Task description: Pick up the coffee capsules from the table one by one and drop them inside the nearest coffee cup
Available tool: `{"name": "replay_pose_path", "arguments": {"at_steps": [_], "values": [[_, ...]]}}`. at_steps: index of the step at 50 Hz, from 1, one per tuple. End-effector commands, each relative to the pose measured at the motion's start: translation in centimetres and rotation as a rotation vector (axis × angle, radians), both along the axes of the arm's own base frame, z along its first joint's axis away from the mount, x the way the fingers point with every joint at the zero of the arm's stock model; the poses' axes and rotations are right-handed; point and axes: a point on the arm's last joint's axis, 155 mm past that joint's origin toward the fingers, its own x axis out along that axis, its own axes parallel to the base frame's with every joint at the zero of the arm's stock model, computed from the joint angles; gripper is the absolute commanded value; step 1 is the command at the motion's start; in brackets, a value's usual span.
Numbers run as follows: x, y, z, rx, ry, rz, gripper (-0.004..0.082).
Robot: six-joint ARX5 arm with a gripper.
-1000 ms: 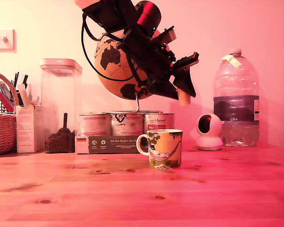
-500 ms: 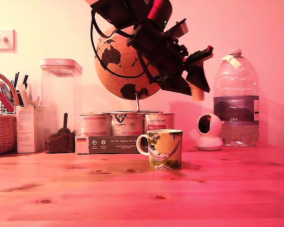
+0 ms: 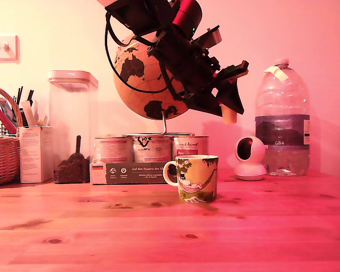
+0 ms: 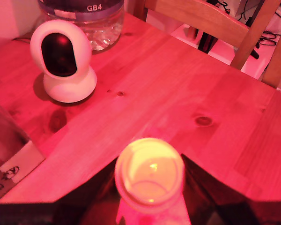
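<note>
I find the end effector [image 3: 229, 107] clamped on one coffee capsule [image 3: 229, 114], held high above the worktop [image 3: 158, 238] beside the coffee cup [image 3: 196, 178]; drop remains outstanding.

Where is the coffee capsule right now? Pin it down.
The coffee capsule is held in the end effector, in the air above and to the exterior view's right of the coffee cup.

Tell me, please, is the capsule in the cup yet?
Not yet. The end effector holds the capsule in the air, above the cup.
</note>
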Motion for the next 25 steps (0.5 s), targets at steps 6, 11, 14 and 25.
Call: {"name": "replay_pose_path", "arguments": {"at_steps": [6,11,14,25], "values": [[-0.7,0.6,1.7,-0.003,-0.036,-0.009,0.0269],[-1.0,1.0,2.0,-0.011,-0.047,-0.006,0.0269],[-1.1,1.4,2.0,-0.015,-0.056,-0.001,0.0269],[-1.9,3.8,2.3,-0.030,-0.085,0.030,0.0269]]}}
